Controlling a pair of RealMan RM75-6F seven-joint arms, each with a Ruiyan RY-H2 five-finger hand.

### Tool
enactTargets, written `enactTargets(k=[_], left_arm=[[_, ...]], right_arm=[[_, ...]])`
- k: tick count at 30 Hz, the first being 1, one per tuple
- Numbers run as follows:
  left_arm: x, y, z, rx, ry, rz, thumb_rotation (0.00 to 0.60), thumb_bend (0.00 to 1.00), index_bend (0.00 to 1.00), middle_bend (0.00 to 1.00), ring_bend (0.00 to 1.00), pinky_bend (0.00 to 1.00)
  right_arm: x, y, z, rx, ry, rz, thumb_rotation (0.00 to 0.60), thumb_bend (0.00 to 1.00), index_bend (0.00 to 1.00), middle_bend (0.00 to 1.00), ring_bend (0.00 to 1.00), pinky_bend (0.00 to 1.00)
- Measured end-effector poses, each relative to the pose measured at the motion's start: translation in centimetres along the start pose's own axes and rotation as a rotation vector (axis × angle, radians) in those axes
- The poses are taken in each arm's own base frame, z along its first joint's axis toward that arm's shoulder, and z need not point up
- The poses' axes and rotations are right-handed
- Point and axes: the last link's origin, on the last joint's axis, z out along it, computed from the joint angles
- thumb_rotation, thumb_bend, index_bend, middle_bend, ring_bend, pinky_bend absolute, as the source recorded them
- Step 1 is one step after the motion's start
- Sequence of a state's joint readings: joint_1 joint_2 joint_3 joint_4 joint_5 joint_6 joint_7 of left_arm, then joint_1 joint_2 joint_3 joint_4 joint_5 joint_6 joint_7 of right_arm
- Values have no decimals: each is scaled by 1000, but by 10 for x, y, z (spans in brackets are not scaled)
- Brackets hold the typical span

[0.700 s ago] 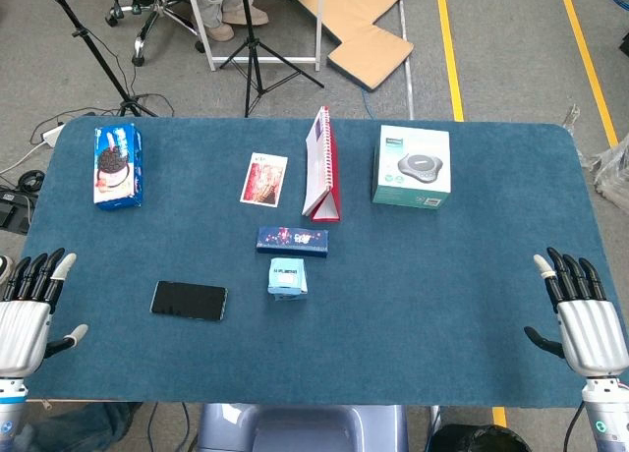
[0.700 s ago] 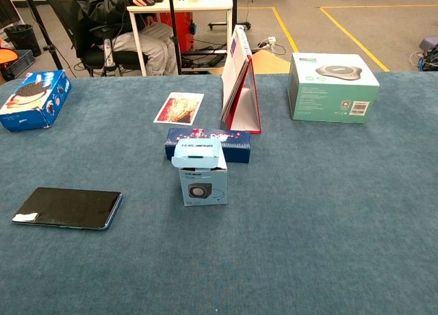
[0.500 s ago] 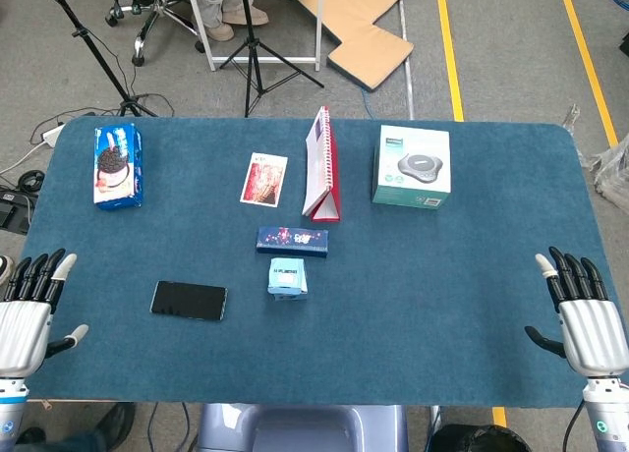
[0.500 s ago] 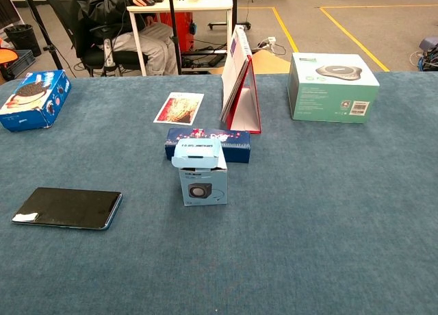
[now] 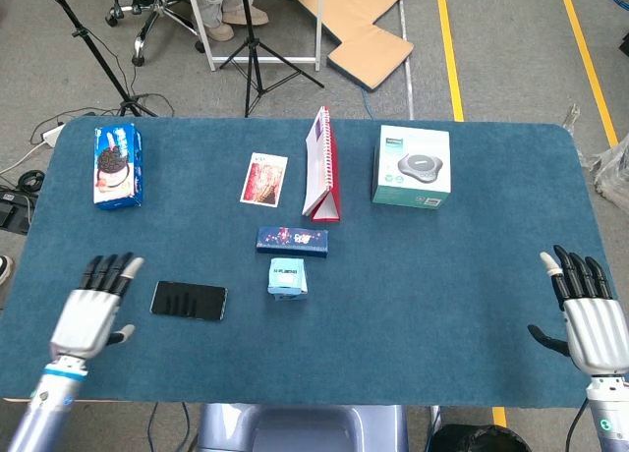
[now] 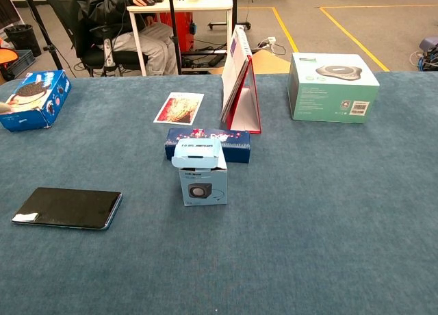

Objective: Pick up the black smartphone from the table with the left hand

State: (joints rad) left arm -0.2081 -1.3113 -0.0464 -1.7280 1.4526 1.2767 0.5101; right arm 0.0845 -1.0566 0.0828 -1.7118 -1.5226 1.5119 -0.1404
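One flat black smartphone (image 5: 188,301) lies near my worktop's (image 5: 442,275) front-left edge, untouched.
Two hands: left hand (image 5: 90,314) just beside it, fingers spread, empty; right hand (image 5: 588,319) at the front-right corner, likewise spread.

Grey floor (image 5: 511,39), yellow lines (image 5: 449,49), tripods (image 5: 257,54)

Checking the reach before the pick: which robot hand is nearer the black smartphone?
Left. The left robot hand hovers just beside the black smartphone; the right robot hand sits at the table's opposite edge.
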Motion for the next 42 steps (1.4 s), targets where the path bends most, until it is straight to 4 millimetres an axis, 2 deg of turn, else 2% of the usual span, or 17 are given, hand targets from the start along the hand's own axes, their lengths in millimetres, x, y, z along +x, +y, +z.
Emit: enactTargets(k=[5,10,18,24,38,42], left_arm=[[-19,38,30,-62,-74,18,600,138,135,132,0,0],[-28,57,43,-86,-115,60,600,205,168,152,0,0],[-39,83,59,-89,-177,96,600,232,199,185,0,0],[-48,92,69,-78,-191,114,600,233,201,197,0,0],[-58,102,71,-74,-208,133,600,232,201,198,0,0],[-61,103,72,-73,-219,134,600,233,208,236,0,0]], right_arm=[[-2,3,1,-12,-8,-1,600,0,19,0,0,0],[-5,4,3,-18,-22,-1,600,0,19,0,0,0],[-8,4,4,-20,-34,-9,600,0,19,0,0,0],[-9,5,4,-23,-38,-9,600,0,19,0,0,0],[-9,7,5,-29,-42,-5,600,0,19,0,0,0],[-9,7,5,-30,-44,-2,600,0,21,0,0,0]])
